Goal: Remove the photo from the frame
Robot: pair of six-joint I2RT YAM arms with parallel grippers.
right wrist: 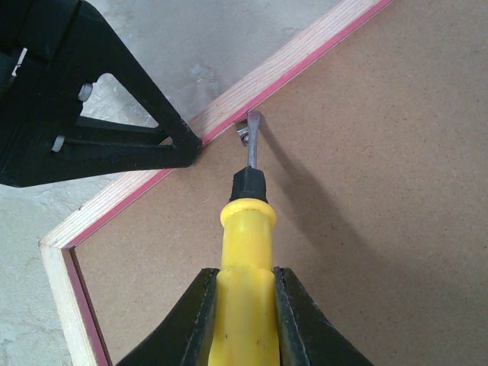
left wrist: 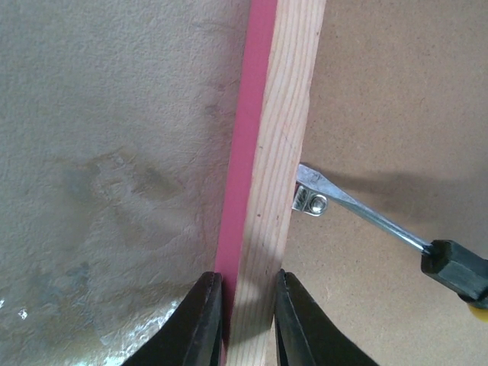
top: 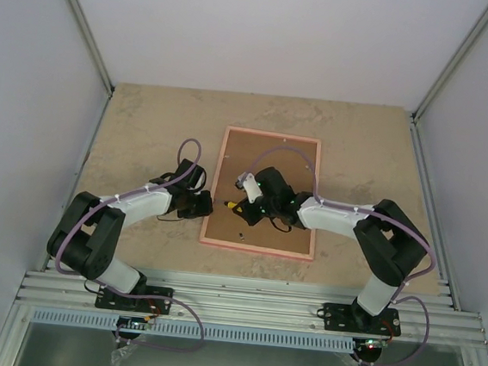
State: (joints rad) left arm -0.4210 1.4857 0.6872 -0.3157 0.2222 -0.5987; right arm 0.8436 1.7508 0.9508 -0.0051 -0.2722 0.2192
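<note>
Top view: I see the frame (top: pixel 274 135) face-down on the table (top: pixel 145 130), brown backing board (top: pixel 290 157) up. Photo not visible, presumably under the board.

Left wrist: left gripper (left wrist: pixel 248 288) is clamped across the frame's left rail, near a metal tab (left wrist: pixel 309 197).

Right wrist: right gripper (right wrist: pixel 245 286) is closed on a yellow screwdriver (right wrist: pixel 244 229), tip at the tab.

Risks, imo: blade slips off tab & gouges board. Too much leverage lifts the frame if the left clamp gives.

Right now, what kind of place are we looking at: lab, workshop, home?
Most likely a lab robot test cell: plain white walls box in a beige tabletop, an aluminium rail runs along its near edge, and the props are a pink frame and a screwdriver.
</note>
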